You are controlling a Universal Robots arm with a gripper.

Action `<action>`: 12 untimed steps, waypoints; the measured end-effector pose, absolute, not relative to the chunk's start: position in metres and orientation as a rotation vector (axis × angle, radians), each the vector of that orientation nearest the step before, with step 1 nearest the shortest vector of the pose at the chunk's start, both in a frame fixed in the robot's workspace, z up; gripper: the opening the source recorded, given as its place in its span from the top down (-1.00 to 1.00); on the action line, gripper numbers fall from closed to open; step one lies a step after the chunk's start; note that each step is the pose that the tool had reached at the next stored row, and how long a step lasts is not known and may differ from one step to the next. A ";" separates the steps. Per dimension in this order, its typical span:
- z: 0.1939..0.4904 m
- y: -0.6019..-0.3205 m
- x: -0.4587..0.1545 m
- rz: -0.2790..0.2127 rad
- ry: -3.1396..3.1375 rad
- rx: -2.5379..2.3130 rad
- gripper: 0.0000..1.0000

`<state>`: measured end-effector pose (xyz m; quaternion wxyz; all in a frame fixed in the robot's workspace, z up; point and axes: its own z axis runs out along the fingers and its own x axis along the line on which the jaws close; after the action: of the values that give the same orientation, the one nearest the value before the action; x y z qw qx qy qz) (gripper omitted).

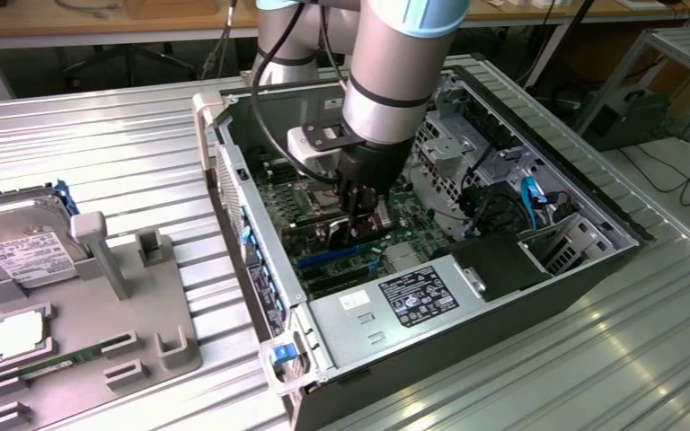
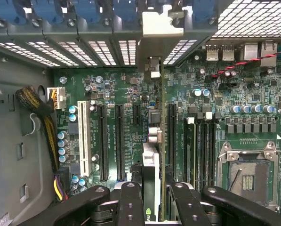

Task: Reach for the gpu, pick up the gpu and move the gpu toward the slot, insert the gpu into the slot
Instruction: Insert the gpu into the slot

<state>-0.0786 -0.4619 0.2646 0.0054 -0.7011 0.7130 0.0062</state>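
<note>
Hard drive (image 1: 22, 256) sits at the exterior view's left, then inside the tower case (image 1: 230, 175) my gripper (image 2: 153, 193) clamps the gpu (image 2: 150, 160) edge-on over the black expansion slots (image 2: 119, 141); I judge any skew could jam its edge connector.

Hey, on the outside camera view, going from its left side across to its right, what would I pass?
hard drive → slotted wall of the open computer case → tool gripping the gpu → blue cable inside the case
</note>
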 end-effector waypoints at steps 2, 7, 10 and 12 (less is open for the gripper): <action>0.264 -0.462 -0.080 0.019 2.232 -2.195 0.45; 0.263 -0.462 -0.083 0.019 2.232 -2.195 0.45; 0.262 -0.461 -0.084 0.020 2.232 -2.195 0.45; 0.262 -0.461 -0.085 0.020 2.233 -2.195 0.45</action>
<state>-0.0850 -0.4609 0.2619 0.0053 -0.7011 0.7130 0.0063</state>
